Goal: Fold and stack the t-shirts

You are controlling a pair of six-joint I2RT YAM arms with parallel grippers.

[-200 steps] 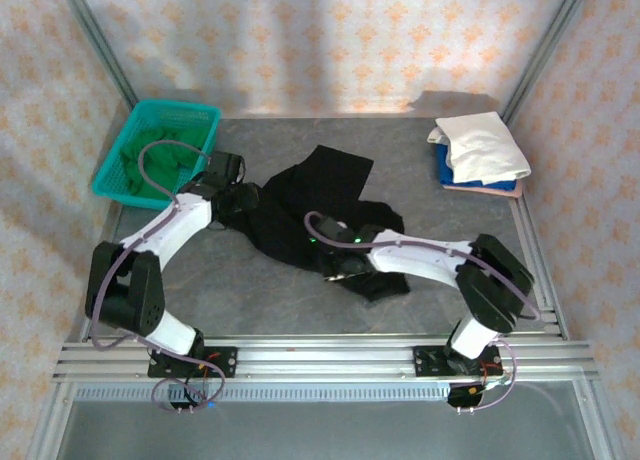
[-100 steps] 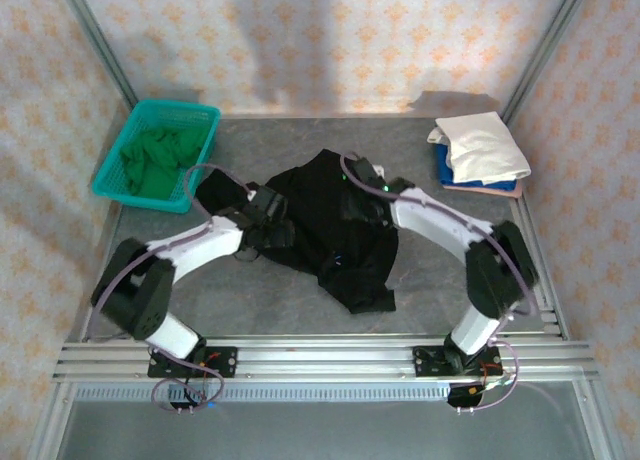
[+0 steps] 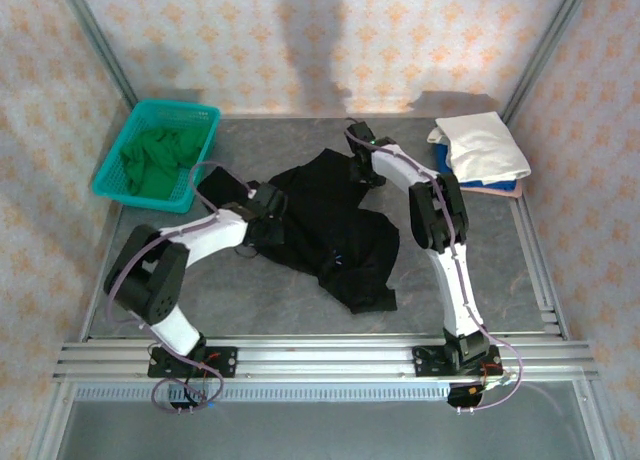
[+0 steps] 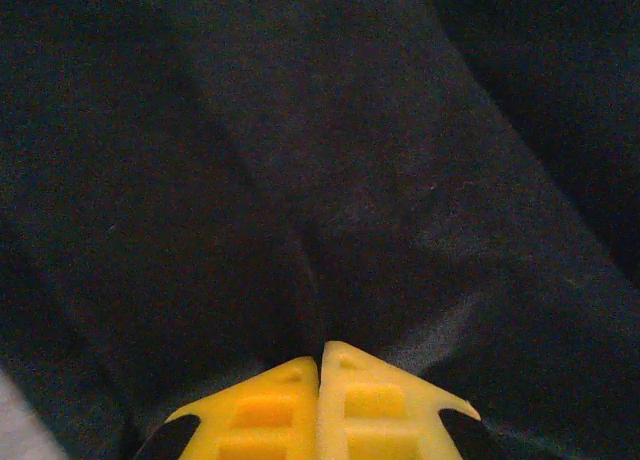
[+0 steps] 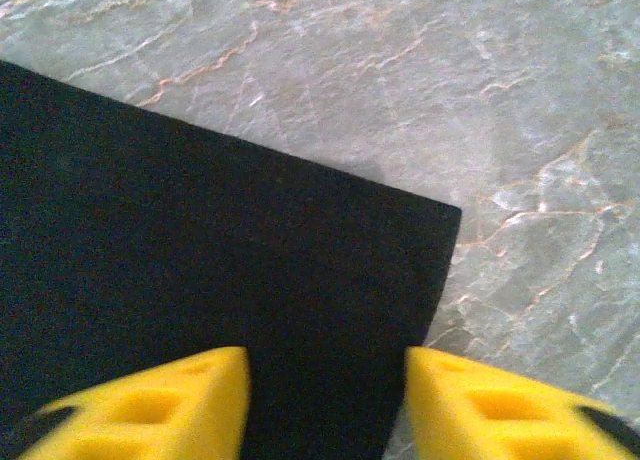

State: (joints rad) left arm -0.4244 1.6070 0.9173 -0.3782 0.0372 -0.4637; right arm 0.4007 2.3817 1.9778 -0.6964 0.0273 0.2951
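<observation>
A large black t-shirt lies crumpled in the middle of the table. My left gripper is at its left side. In the left wrist view this gripper is shut, and a fold of the black t-shirt is pinched at its tips. My right gripper is at the shirt's far corner. In the right wrist view it stands open, its yellow fingers astride a flat corner of the black t-shirt. Folded t-shirts lie stacked at the back right: white on blue on pink.
A teal mesh basket at the back left holds a crumpled green t-shirt. Grey marbled table shows past the shirt's corner. Metal frame posts and patterned walls enclose the table on three sides.
The right arm swung from the shirt's near side out to its far corner. The left gripper shifted right along the shirt's left side and closed on the cloth. The shirt lies more spread.
</observation>
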